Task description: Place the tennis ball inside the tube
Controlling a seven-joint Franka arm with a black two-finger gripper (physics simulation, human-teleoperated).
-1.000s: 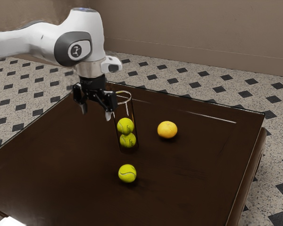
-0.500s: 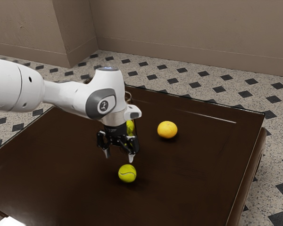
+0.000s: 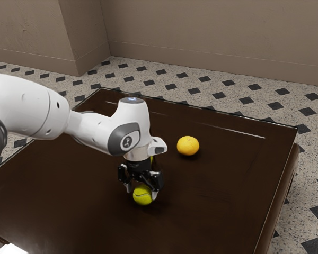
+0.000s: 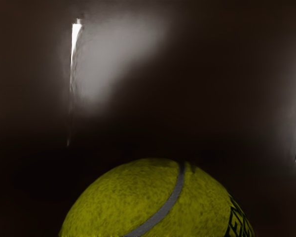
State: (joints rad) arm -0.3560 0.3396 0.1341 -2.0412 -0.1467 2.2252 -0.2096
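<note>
The fingers [image 3: 142,192] stand spread astride the tennis ball [image 3: 142,196], gripping nothing, while it rests on the counter [image 3: 222,198]; the approach appears nearly complete, with grasping, lifting and insertion into the tube remaining.

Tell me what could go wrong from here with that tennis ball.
The tennis ball is round and rests on the bare tabletop, so an off-centre squeeze could make it roll away.

A yellow-green sliver shows just behind the gripper; if that is a ball in the tube, my hand could knock the tube while lifting.
</note>
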